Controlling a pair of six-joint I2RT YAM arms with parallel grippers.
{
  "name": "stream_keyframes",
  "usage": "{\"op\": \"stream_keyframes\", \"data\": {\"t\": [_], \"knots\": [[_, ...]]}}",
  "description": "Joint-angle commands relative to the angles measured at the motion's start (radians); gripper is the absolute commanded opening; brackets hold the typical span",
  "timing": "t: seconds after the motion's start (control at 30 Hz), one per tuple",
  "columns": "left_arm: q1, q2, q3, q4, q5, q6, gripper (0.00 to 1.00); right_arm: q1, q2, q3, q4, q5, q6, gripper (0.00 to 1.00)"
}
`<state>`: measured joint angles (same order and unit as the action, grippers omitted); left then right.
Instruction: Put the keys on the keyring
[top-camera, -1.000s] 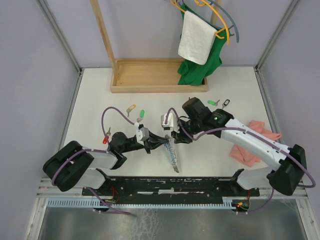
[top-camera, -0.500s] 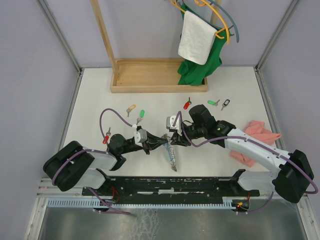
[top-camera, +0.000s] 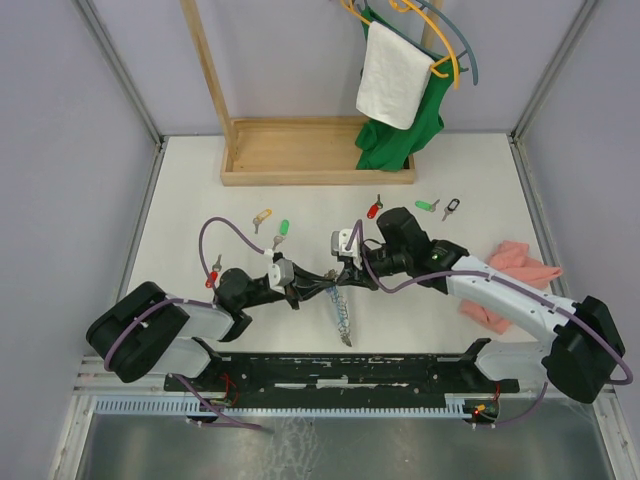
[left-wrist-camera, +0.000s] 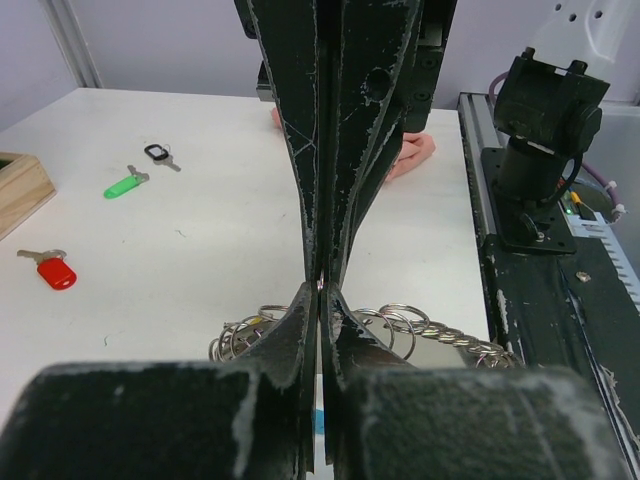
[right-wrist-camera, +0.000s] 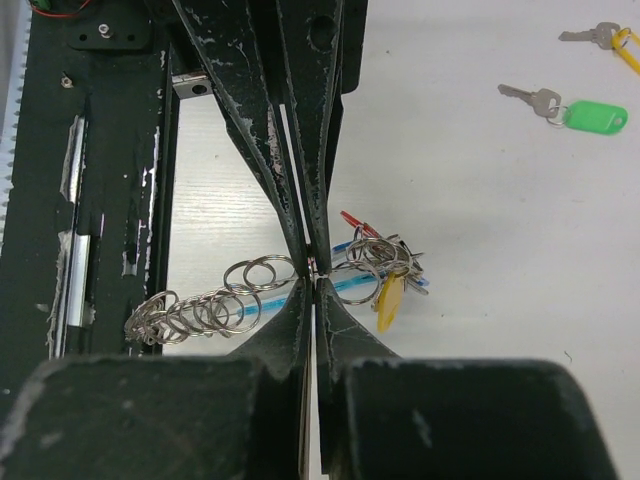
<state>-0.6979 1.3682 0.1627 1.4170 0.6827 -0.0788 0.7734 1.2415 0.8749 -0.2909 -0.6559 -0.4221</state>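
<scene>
We find six loose keys on the desk, counted from the left. The outer red-tagged key lies beside the left arm. Next come one yellow-tagged key and one green-tagged key. Three more lie past the centre: a second red-tagged key, a second green-tagged key and one black-tagged key. That makes two red, two green, one yellow and one black.

The left end effector is closed. Its fingers meet on a thin part of the keyring, as far as the wrist view shows.

There is one keyring. It sits at centre, near the front edge, with its coil of linked rings trailing toward the arm bases and a bunch of tagged keys at the held end.

The right end effector is likewise closed on the keyring, tip to tip with the left.

We judge the keyring light, limp along the coil and likely to swing. The hold belongs on the stiffer tube section, not on the loose rings. The keys look thin, hard and slippery, and are best pinched by the plastic tag.

One pink cloth lies at the far right.
</scene>
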Motion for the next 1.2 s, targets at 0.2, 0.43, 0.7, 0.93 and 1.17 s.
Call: {"op": "stream_keyframes", "data": {"t": [0.2, 0.43, 0.7, 0.93, 1.17], "knots": [[-0.002, -0.024, 0.024, 0.032, 0.003, -0.007, 0.08, -0.005, 0.058, 0.148, -0.183, -0.017, -0.081, 0.01], [-0.001, -0.056, 0.067, -0.136, 0.01, 0.031, 0.18, -0.002, 0.114, 0.249, -0.334, 0.007, -0.144, 0.01], [-0.002, -0.051, 0.086, -0.173, 0.037, 0.03, 0.21, 0.014, 0.159, 0.324, -0.419, 0.041, -0.175, 0.01], [-0.001, -0.05, 0.097, -0.189, 0.044, 0.028, 0.23, 0.031, 0.182, 0.359, -0.458, 0.063, -0.196, 0.01], [-0.003, -0.039, 0.108, -0.197, 0.061, 0.018, 0.24, 0.047, 0.197, 0.38, -0.463, 0.066, -0.205, 0.01]]}}
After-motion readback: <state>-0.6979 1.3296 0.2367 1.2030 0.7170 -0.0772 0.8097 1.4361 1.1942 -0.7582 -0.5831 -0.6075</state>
